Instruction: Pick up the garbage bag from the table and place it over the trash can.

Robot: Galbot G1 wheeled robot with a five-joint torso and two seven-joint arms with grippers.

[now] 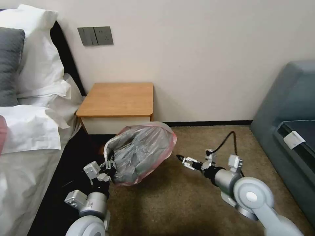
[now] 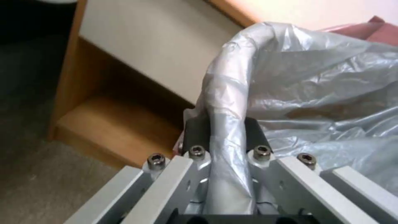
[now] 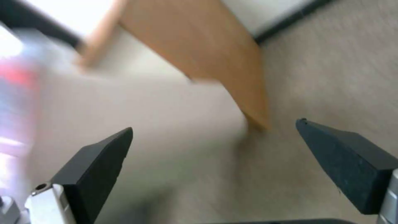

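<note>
Gripping the garbage bag (image 1: 141,152) at its rolled edge, your left gripper (image 1: 110,168) sits lower left of centre with jaws clamped on the plastic. The bag hangs in front of the table (image 1: 118,98), above the carpet. Your right gripper (image 1: 181,159), right of centre, has jaws apart.

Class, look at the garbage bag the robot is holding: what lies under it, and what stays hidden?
Under the garbage bag, gripped by the left hand, brown carpet shows. Whatever the crinkled plastic drapes over, including any trash can, is covered.

Garbage bag (image 1: 139,152) in front of table (image 1: 118,98), bed (image 1: 29,131) to left.
</note>
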